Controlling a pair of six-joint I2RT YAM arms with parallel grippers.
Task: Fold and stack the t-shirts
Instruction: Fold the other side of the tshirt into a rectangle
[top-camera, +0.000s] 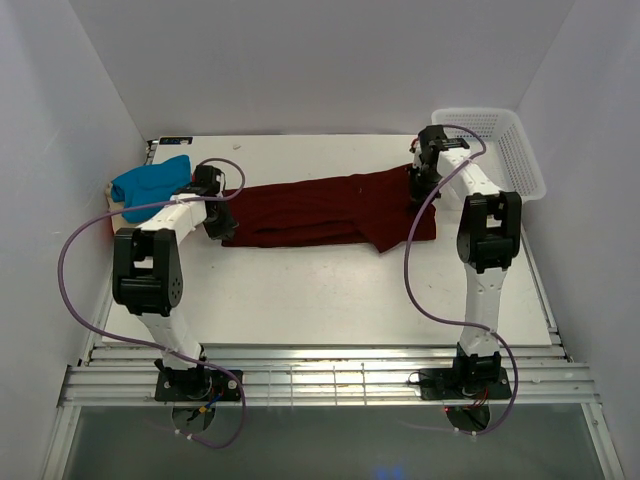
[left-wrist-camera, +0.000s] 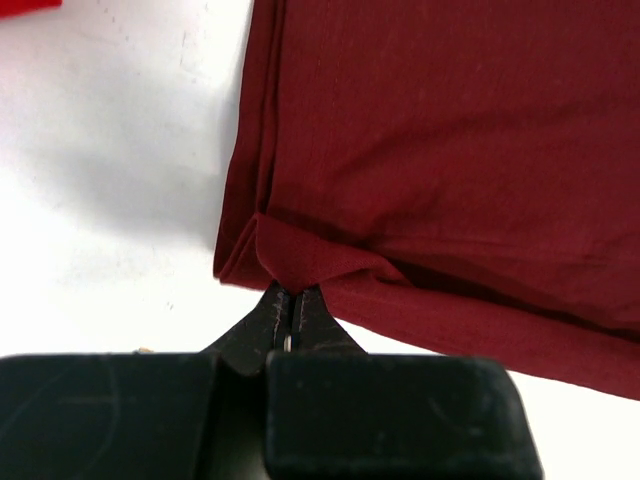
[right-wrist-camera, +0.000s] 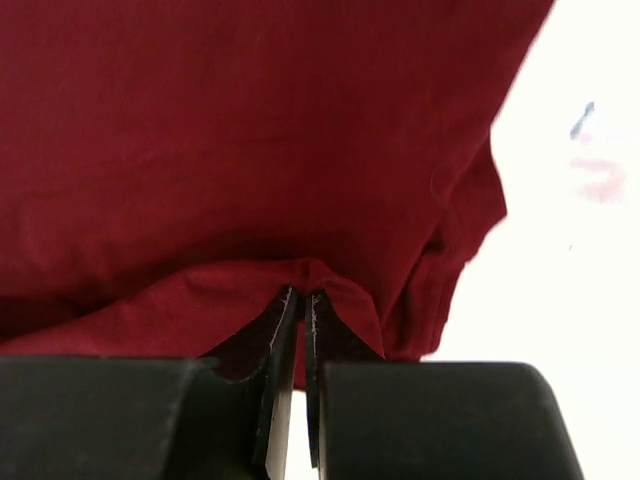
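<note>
The dark maroon t-shirt (top-camera: 320, 210) lies stretched in a long band across the middle of the table. My left gripper (top-camera: 222, 222) is shut on its left end; in the left wrist view the left gripper (left-wrist-camera: 292, 292) pinches a fold of the maroon t-shirt (left-wrist-camera: 450, 150). My right gripper (top-camera: 420, 190) is shut on the right end; in the right wrist view the right gripper (right-wrist-camera: 302, 295) pinches the maroon t-shirt (right-wrist-camera: 250, 130). A bright blue folded t-shirt (top-camera: 150, 183) lies at the far left on a red one (top-camera: 136, 213). A red-orange scrap (left-wrist-camera: 25, 6) shows in the left wrist view.
A white mesh basket (top-camera: 500, 150) stands at the back right corner. The white table (top-camera: 330, 290) runs to a metal rail at the near edge. White walls enclose the left, back and right. Purple cables loop beside both arms.
</note>
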